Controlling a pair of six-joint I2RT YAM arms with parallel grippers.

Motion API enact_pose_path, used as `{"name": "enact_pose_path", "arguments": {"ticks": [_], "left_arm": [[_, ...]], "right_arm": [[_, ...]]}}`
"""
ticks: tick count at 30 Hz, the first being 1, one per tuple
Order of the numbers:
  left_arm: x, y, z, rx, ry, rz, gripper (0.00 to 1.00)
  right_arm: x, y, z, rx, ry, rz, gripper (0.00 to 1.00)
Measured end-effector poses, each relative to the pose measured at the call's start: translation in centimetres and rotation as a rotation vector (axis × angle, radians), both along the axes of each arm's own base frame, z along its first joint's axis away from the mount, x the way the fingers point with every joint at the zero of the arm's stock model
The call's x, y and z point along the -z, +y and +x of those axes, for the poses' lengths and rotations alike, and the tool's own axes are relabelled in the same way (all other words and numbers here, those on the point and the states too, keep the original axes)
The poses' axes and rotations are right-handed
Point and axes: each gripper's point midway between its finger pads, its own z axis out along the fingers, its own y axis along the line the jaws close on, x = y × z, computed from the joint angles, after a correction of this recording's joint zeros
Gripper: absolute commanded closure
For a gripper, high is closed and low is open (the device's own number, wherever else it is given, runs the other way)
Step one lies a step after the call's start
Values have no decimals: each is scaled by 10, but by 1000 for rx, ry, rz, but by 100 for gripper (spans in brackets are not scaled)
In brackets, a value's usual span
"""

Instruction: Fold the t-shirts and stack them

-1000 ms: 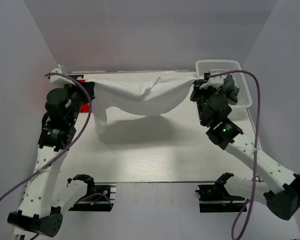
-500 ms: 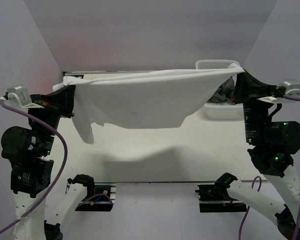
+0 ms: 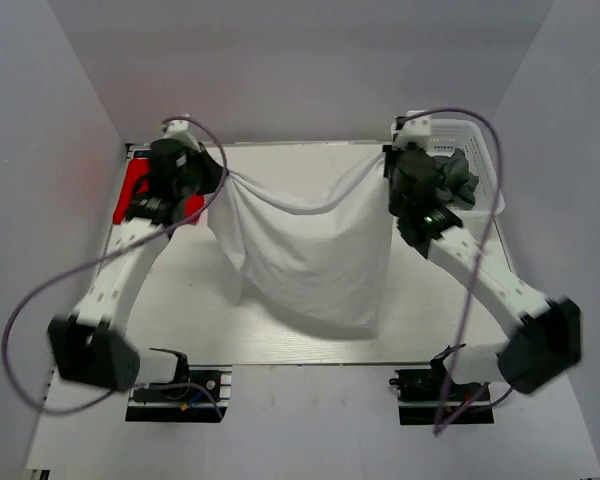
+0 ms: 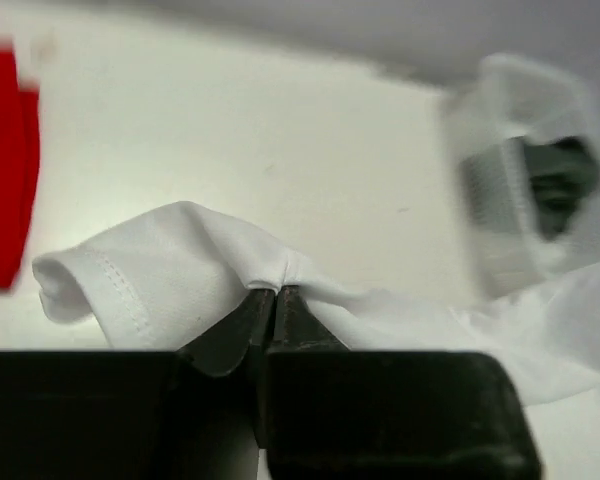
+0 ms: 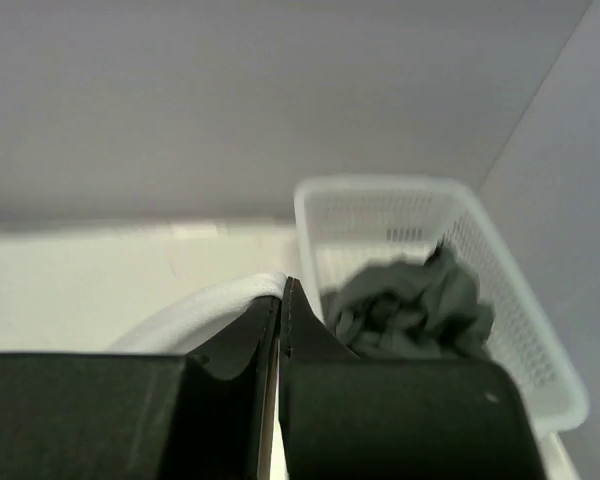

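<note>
The white t-shirt hangs spread between my two grippers over the middle of the table, its lower edge draped toward the front. My left gripper is shut on its left top corner; the pinched cloth shows in the left wrist view at the gripper. My right gripper is shut on the right top corner, seen at the gripper. The red t-shirt lies at the far left, partly under my left arm. The dark grey t-shirt lies crumpled in the basket.
The white lattice basket stands at the far right corner, also in the right wrist view. White walls close in the table at the back and both sides. Two black arm mounts sit at the near edge.
Both arms have come down from a high raised pose. The white t-shirt, stretched flat in the air before, now hangs lower and sags between the grippers near the back.
</note>
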Motion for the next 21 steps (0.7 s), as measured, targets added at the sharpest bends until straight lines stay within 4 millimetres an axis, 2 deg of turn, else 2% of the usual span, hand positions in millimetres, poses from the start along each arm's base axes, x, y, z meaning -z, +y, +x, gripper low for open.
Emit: {"name": "enact_pose_path", "arguments": {"ticks": [1, 2, 3, 4, 5, 7, 8, 9, 11, 13, 15, 16, 18, 21], "left_arm": [[34, -1, 23, -15, 85, 28, 75], [76, -1, 47, -35, 188, 63, 45], [112, 1, 65, -51, 273, 99, 31], [148, 3, 82, -70, 365, 130, 23], [178, 4, 98, -83, 441, 161, 1], [224, 6, 128, -103, 560, 217, 0], [237, 6, 144, -110, 584, 231, 0], [247, 7, 156, -114, 597, 249, 0], [252, 9, 163, -114, 619, 273, 0], [244, 12, 158, -114, 619, 286, 0], [228, 12, 148, -108, 590, 280, 0], [222, 12, 137, -102, 581, 270, 0], [214, 11, 102, -92, 578, 244, 0], [219, 13, 35, -97, 590, 183, 0]], "right_arm": [[31, 5, 23, 8, 76, -30, 100], [67, 7, 46, 20, 165, -57, 100], [100, 9, 66, 21, 251, -77, 100], [126, 11, 82, 18, 322, -90, 100], [158, 13, 99, 15, 404, -99, 66], [200, 18, 126, 2, 531, -106, 39], [214, 21, 139, -5, 570, -102, 10], [225, 24, 151, -10, 600, -100, 10], [239, 29, 158, -38, 644, -105, 10], [245, 37, 152, -80, 679, -99, 10], [238, 48, 144, -142, 681, -80, 10], [235, 53, 138, -170, 680, -70, 10], [227, 61, 118, -226, 683, -48, 10], [213, 71, 83, -304, 667, 3, 10]]}}
